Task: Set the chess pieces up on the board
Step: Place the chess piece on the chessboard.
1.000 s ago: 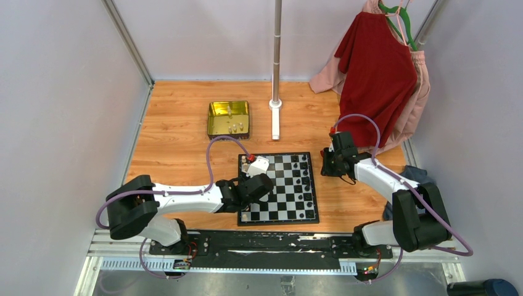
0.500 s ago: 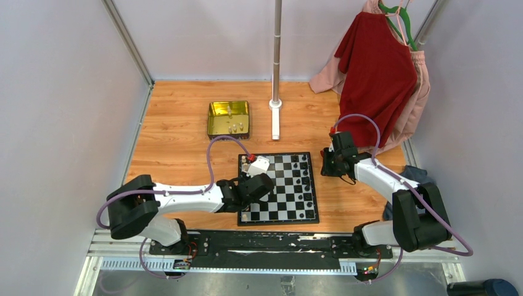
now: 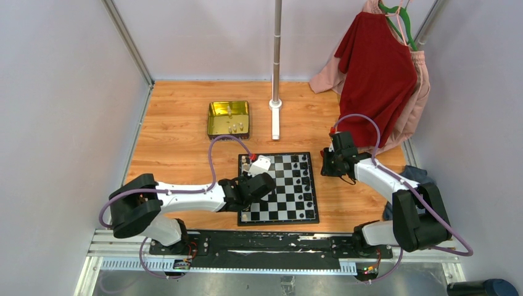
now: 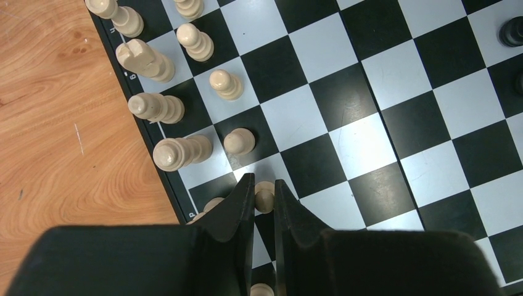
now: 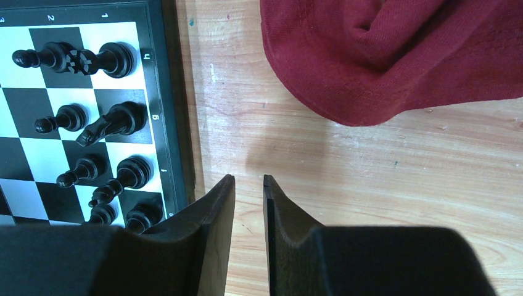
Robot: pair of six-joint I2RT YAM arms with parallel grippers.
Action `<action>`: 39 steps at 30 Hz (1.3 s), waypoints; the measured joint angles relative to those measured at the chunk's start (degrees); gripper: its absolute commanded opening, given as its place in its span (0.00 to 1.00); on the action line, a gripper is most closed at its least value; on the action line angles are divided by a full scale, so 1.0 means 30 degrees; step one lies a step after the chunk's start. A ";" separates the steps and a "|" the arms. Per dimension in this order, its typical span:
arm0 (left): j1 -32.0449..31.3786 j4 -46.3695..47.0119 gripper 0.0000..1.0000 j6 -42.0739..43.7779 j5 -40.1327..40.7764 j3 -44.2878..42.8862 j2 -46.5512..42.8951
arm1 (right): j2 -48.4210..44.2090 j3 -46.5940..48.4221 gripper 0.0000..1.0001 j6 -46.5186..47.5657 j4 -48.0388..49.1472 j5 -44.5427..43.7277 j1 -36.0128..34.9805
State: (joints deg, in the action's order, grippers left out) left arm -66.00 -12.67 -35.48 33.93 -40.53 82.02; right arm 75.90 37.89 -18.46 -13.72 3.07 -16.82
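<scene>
The board (image 3: pixel 285 187) lies in front of the arms, also in the left wrist view (image 4: pixel 364 145). Cream chess pieces (image 4: pixel 165 108) stand along its left edge in two columns. Black pieces (image 5: pixel 116 121) stand along its right edge (image 3: pixel 305 176). My left gripper (image 4: pixel 264 184) is low over the board's left side (image 3: pixel 249 180), shut on a cream pawn (image 4: pixel 265 197) that stands on a square in the second column. My right gripper (image 5: pixel 248 180) hovers over bare wood just right of the board (image 3: pixel 325 165), its jaws a narrow gap apart with nothing between.
A gold tin (image 3: pixel 229 118) with a few cream pieces sits behind the board to the left. A metal pole (image 3: pixel 275 92) stands at the back centre. Red and pink clothes (image 3: pixel 377 74) hang at the back right, and red cloth (image 5: pixel 395 55) lies near the right gripper.
The left arm has shifted very slightly over the board's left side. The right arm has not moved.
</scene>
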 measured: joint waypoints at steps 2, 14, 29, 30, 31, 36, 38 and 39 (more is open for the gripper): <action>0.0000 -0.0007 0.16 0.0000 0.0015 -0.0007 0.0007 | 0.0000 0.0000 0.28 0.0000 0.0007 0.0000 0.0000; 0.0000 -0.0204 0.35 -0.0029 0.0189 -0.0007 0.0007 | 0.0000 -0.0015 0.28 0.0000 0.0007 0.0109 0.0058; 0.0000 -0.1253 0.34 -0.0102 0.0408 -0.0590 -0.0554 | 0.0000 -0.0015 0.28 0.0000 0.0000 0.0102 0.0160; 0.0000 -0.1290 0.34 -0.0102 0.0408 -0.0670 -0.0627 | 0.0000 -0.0015 0.28 0.0000 0.0000 0.0102 0.0160; 0.0000 -0.1362 0.34 -0.0102 0.0408 -0.0765 -0.0678 | 0.0000 -0.0015 0.28 0.0000 0.0000 0.0102 0.0160; -0.0007 -0.1792 0.32 -0.0102 0.0321 -0.1530 -0.0794 | 0.0000 -0.0015 0.28 0.0000 0.0000 0.0087 0.0168; -0.0007 -0.2244 0.32 -0.0109 0.0313 -0.1996 -0.0947 | 0.0000 -0.0015 0.28 0.0000 -0.0007 0.0080 0.0168; -0.0015 -0.2448 0.32 -0.0095 0.0321 -0.2237 -0.1027 | 0.0000 -0.0015 0.28 0.0000 -0.0007 0.0073 0.0168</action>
State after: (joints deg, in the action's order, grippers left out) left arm -66.04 -20.01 -35.77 34.89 -47.24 78.94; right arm 75.90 37.85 -18.46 -13.74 3.29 -16.32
